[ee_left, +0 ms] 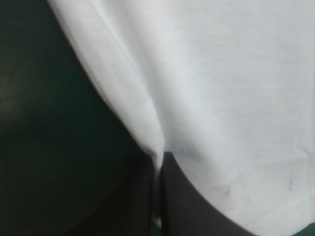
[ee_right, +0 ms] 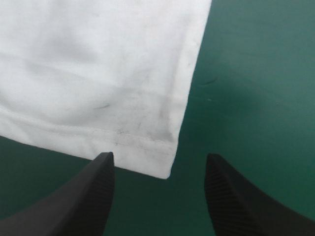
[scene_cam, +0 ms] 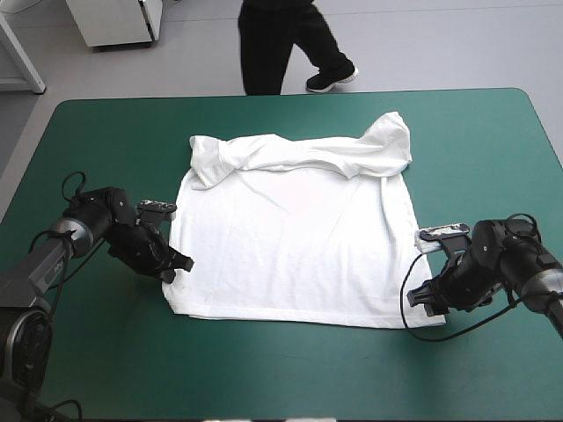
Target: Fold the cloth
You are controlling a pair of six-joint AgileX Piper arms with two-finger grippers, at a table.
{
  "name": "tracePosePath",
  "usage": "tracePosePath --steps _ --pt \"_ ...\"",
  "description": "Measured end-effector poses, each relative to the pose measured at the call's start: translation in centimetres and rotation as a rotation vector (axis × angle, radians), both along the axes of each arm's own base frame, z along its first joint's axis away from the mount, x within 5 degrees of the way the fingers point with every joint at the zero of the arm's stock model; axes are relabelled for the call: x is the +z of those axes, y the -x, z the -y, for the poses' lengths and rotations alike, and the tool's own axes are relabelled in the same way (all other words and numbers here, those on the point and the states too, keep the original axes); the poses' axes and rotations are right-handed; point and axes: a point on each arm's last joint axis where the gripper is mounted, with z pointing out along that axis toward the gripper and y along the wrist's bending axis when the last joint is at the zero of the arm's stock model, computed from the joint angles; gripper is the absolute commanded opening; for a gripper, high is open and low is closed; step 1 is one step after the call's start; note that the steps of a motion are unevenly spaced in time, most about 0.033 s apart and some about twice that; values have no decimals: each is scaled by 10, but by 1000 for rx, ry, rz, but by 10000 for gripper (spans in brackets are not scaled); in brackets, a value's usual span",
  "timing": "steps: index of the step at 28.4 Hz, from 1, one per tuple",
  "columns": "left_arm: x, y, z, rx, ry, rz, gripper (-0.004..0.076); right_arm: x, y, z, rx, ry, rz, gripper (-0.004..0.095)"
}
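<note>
right gripper stands open, one hem corner of the white t-shirt between its fingertips — left gripper is closed, pinching the opposite side edge; t-shirt lies spread flat in the middle of teal-green table

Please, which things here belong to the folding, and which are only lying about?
For the job: T-shirt; left gripper, shut on its edge; right gripper, open at its corner.
Lying about: nothing seen; only the teal-green cover beneath.
</note>
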Motion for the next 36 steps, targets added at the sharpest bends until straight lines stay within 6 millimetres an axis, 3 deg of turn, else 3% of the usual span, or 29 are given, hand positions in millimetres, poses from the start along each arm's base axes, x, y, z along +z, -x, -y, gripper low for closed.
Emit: tracePosePath --steps 8,15,18,23,32,36 --pt "6 -5 1 -10 7 19 -22 -11 -6 -1 4 8 -43 506" --pt "8 -7 1 -11 10 24 -22 -32 -17 -2 6 21 -126 423" --pt "8 -6 1 -11 11 23 -22 -35 -20 -3 20 27 -152 313" --pt "8 -6 1 -13 11 16 -22 -40 -25 -5 59 10 -185 -9" --pt "8 -5 1 -15 13 5 -22 -42 -30 -16 73 -96 -175 -10" --pt "31 4 1 -17 17 81 -22 -32 -41 -24 95 -104 -120 -10"
